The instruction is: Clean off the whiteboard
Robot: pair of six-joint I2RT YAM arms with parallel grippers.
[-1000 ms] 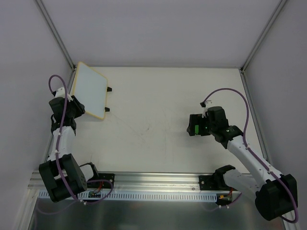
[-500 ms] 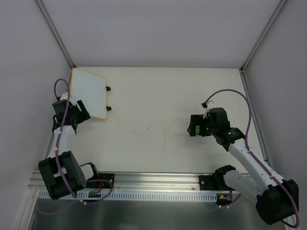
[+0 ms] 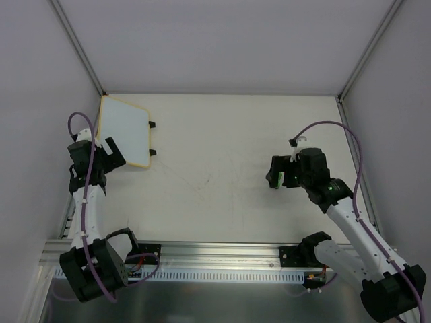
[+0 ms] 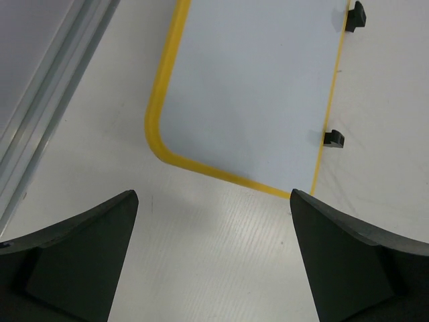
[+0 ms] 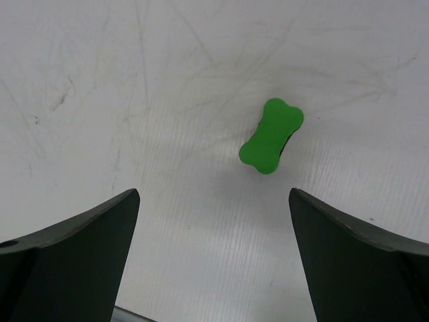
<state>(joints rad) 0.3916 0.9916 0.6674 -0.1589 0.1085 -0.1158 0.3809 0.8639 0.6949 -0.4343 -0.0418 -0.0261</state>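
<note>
The whiteboard (image 3: 125, 129) lies flat at the table's far left, its yellow frame (image 4: 158, 137) round a blank white face (image 4: 248, 80). Two black feet (image 4: 333, 138) stick out of its right edge. My left gripper (image 3: 108, 153) hovers just short of the board's near corner, open and empty (image 4: 213, 198). A green bone-shaped eraser (image 5: 271, 134) lies on the table at the right. My right gripper (image 5: 214, 194) hangs open above the table, with the eraser (image 3: 277, 180) a little ahead of its fingertips and untouched.
White walls and grey corner posts (image 3: 81, 50) close in the table on three sides. An aluminium rail (image 3: 215, 259) runs along the near edge between the arm bases. A metal side rail (image 4: 47, 107) passes close to the board's left edge.
The board was tilted up in my left gripper; now it lies flat, and the left gripper has opened and drawn back from it. The right arm shifted slightly to the right.
</note>
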